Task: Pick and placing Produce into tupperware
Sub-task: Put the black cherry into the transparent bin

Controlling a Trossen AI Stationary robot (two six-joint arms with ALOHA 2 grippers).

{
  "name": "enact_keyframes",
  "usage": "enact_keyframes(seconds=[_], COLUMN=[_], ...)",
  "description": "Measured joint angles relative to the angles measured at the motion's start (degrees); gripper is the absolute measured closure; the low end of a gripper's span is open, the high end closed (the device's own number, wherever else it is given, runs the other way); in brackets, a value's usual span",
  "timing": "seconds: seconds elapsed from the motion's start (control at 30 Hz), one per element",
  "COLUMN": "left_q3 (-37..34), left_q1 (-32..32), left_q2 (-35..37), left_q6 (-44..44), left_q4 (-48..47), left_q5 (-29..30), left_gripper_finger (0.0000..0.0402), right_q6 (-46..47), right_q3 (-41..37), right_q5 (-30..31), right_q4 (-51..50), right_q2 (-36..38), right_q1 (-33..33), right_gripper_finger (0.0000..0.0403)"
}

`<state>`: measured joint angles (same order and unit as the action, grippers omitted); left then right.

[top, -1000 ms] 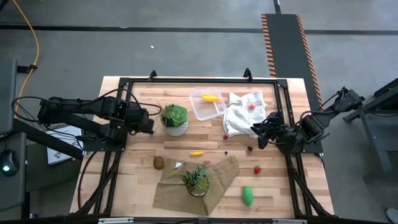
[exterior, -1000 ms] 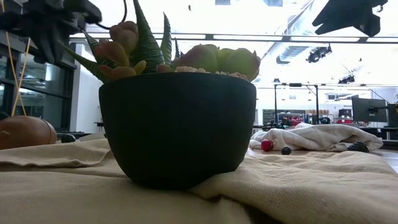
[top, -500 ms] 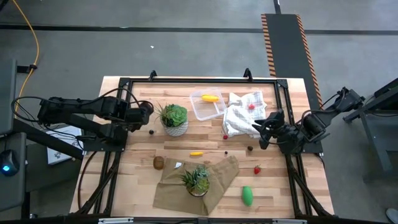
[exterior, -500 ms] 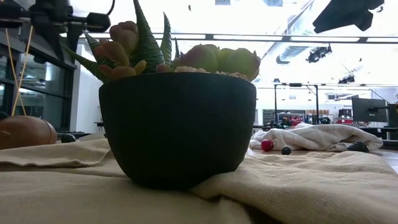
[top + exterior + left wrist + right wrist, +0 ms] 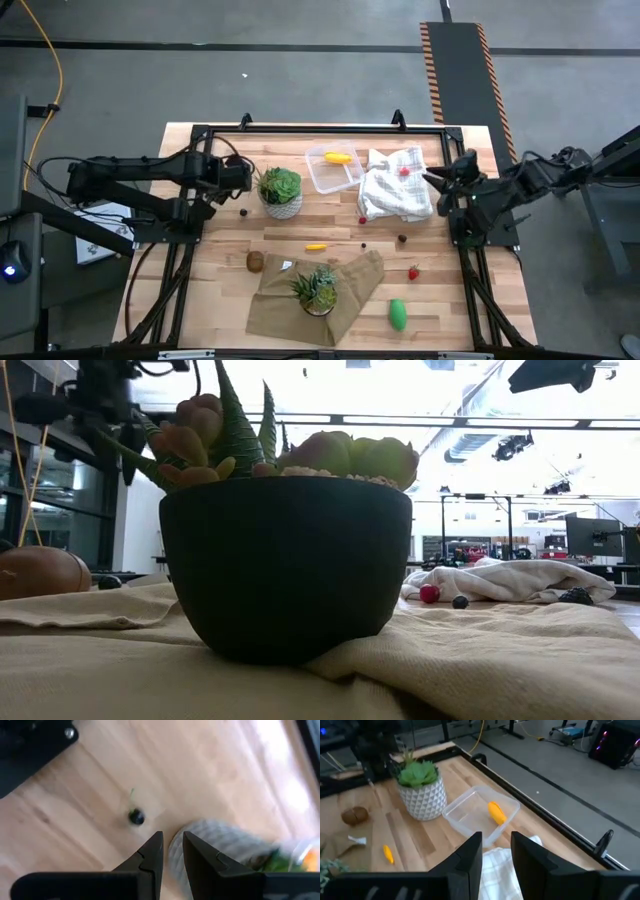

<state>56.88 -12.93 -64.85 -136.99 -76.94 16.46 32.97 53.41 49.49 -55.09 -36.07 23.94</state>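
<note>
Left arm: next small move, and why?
Probably bring the left gripper down over the tiny dark piece and spread the fingers first. The wrist view shows that piece loose on the bare wood just ahead of the fingertips, beside the white plant pot, with only a narrow gap between the fingers and nothing in them. The tupperware holds one yellow piece so far.

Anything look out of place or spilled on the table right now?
Nothing is spilled or damaged. One yellow piece lies in the tupperware; the rest of the produce is loose on the table. One oddity: a red berry sits on the crumpled white cloth, where it could roll into a fold.
</note>
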Motion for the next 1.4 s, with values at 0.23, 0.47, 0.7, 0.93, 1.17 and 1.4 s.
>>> enact_keyframes(seconds=[0.23, 0.47, 0.7, 0.93, 1.17, 1.4], left_q3=[0.0, -0.02, -0.07, -0.06, -0.07, -0.35], left_q1=[-5.02, -7.1, -8.03, -9.44, -12.78, -13.73], left_q2=[-0.99, -1.55, -5.58, -9.61, -8.57, -8.71], left_q6=[-0.26, -1.94, -2.29, -2.12, -1.42, -1.42], left_q4=[0.07, 0.6, 2.78, 6.91, 6.68, 5.83], left_q5=[1.75, -1.89, -4.88, -5.24, -5.41, -6.18], left_gripper_finger=[0.0339, 0.0339, 0.0339, 0.0336, 0.0269, 0.0183], right_q6=[-1.11, -5.41, -6.01, -6.08, -5.59, -4.7], right_q3=[0.0, -0.02, 1.07, 2.45, 2.45, 2.45], right_q5=[-1.77, -2.23, -2.81, -2.34, -1.81, -1.28], right_q4=[-0.18, -0.28, -0.77, -1.88, -2.53, -2.9], right_q2=[3.28, 4.82, 7.66, 9.35, 9.95, 9.93], right_q1=[-1.5, -1.87, -1.87, -1.89, -1.92, -1.92], right_gripper_finger=[0.0308, 0.0308, 0.0308, 0.0308, 0.0308, 0.0308])
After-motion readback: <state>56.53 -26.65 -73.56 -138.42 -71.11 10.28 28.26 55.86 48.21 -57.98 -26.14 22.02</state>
